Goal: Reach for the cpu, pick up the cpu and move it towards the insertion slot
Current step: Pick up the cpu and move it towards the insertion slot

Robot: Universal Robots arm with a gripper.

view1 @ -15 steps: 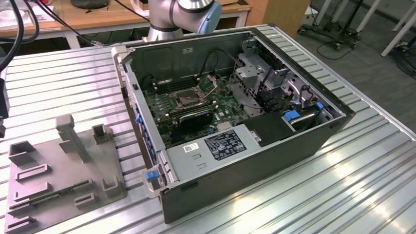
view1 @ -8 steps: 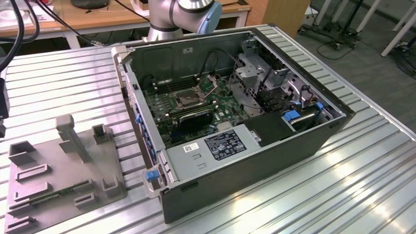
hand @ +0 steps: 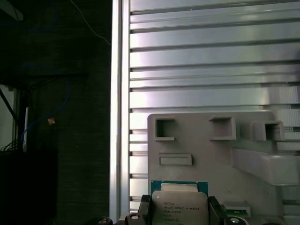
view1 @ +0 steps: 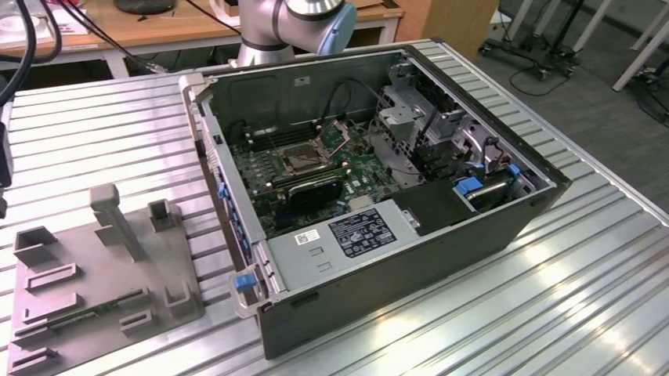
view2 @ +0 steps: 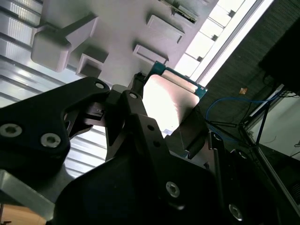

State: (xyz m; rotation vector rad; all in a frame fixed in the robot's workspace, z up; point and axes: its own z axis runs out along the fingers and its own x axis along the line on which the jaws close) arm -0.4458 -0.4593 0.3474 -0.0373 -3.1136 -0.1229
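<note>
— What takes up the most room?

— The ribbed metal table (view1: 585, 266). An open computer case (view1: 397, 290) lies on it with its inside facing up. A grey arm (view1: 298, 19) rises beyond the far end of the case.

— And next to the case?

— A grey plastic tray (view1: 105, 270) with upright posts and rectangular recesses. It lies flat on the table, just beside the case on the exterior view's left.

— What shows inside the case?

— A power supply box (view1: 313, 262) fills the near end, and behind it is a green motherboard (view1: 319, 176). On the board sits the insertion slot (view1: 296, 162), a dark square in a silvery frame. Long black memory slots (view1: 280, 141) run alongside it.

— Where is the gripper?

— In both wrist views the black gripper (hand: 179, 214) hangs over the tray, near the table's edge, with dark floor beyond it. Its fingers (view2: 140, 122) are drawn in narrow, one against each of two opposite edges of the cpu.

— So it has the chip?

— Yes. The cpu (view2: 171, 98) is clamped between the fingers. It is a thin square with a pale metal face on a green-edged board. In the second wrist view it looks lifted clear of the tray's surface, with the recesses behind it. It is over the tray, outside the case, well apart from the insertion slot.
</note>
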